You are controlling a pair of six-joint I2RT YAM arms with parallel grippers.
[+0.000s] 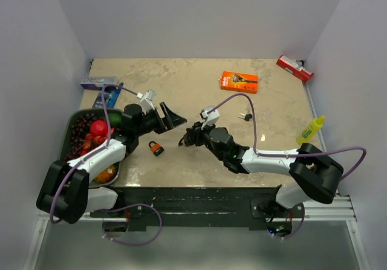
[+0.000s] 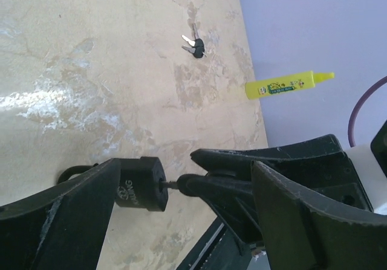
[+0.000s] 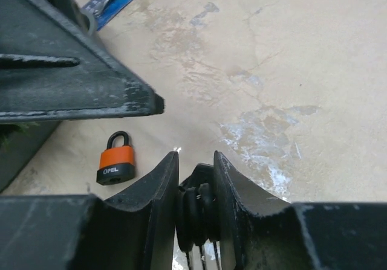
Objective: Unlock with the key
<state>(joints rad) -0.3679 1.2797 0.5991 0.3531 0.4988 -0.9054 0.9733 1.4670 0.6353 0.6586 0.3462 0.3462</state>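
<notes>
An orange padlock point(image 1: 156, 148) with a black base lies flat on the table between the two grippers; it also shows in the right wrist view point(image 3: 116, 164). My right gripper point(image 1: 188, 136) is shut on a bunch of black-headed keys point(image 3: 196, 206). One key blade point(image 2: 172, 185) sticks out toward the padlock's base point(image 2: 142, 183). The held keys are still well above the padlock. My left gripper point(image 1: 175, 120) is wide open and empty, hovering well above and behind the padlock.
A second pair of keys point(image 1: 245, 116) lies behind the right arm. A yellow glue bottle point(image 1: 311, 130) stands at the right, with an orange box point(image 1: 239, 81) and a red box point(image 1: 295, 68) at the back. A blue pack point(image 1: 100, 83) and a dark fruit bowl point(image 1: 71, 125) are at the left.
</notes>
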